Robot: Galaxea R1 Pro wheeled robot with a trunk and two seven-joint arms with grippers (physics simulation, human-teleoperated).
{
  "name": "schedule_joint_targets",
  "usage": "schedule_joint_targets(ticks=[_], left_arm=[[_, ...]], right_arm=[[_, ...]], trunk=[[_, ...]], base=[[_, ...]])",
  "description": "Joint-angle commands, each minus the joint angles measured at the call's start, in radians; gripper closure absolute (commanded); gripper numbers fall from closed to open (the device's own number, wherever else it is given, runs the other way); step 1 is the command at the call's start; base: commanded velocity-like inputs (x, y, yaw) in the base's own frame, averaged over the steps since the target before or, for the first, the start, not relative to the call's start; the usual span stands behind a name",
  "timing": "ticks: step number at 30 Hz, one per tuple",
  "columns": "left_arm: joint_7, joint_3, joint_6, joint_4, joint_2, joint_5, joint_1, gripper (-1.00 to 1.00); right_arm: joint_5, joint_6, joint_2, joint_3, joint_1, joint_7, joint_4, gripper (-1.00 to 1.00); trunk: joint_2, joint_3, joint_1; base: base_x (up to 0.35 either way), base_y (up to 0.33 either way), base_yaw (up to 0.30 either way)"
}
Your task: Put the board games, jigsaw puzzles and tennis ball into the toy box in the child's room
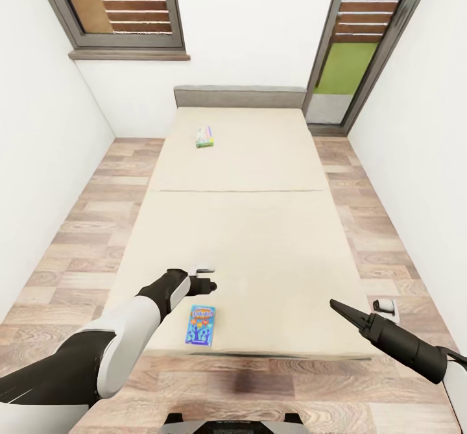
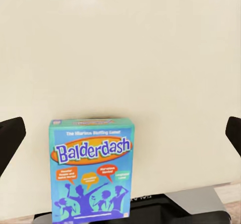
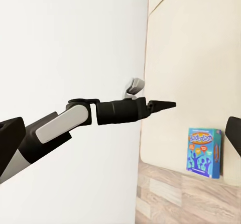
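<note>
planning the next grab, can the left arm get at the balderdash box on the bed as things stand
Probably yes: the left pincer is open just above the Balderdash box, which lies flat near the bed edge with nothing on or beside it.

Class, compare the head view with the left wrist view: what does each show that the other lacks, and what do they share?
Head view alone: a second game box far up the bed, two windows, the wood floor, the right end effector and the left end effector above the mattress.
Left wrist view alone: the cover's title, readable as "Balderdash".
Both: the blue game box lying flat near the bed's near edge, ungripped.
</note>
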Motion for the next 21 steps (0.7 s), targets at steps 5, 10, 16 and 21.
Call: schedule_joint_targets(ticks=[5, 10, 16, 21], left_arm=[[-0.002, 0.005, 0.006, -0.002, 0.000, 0.000, 0.000, -1.00], [-0.002, 0.005, 0.006, -0.002, 0.000, 0.000, 0.000, -1.00], [-0.002, 0.006, 0.006, -0.002, 0.000, 0.000, 0.000, -1.00], [-0.002, 0.008, 0.006, -0.003, 0.000, 0.000, 0.000, -1.00]], right_arm=[[0.000, 0.004, 0.000, -0.001, -0.001, 0.003, 0.000, -1.00], [0.000, 0.004, 0.000, -0.001, -0.001, 0.003, 0.000, -1.00], [0.000, 0.004, 0.000, -0.001, -0.001, 0.003, 0.000, -1.00], [0.000, 0.004, 0.000, -0.001, -0.001, 0.003, 0.000, -1.00]], trunk=[[-0.002, -0.010, 0.000], [-0.002, -0.018, 0.000], [-0.002, -0.028, 0.000], [-0.002, -0.036, 0.000]], base=[[0.001, 0.000, 0.000], [0.000, 0.000, 0.000], [0.000, 0.000, 0.000], [0.000, 0.000, 0.000]])
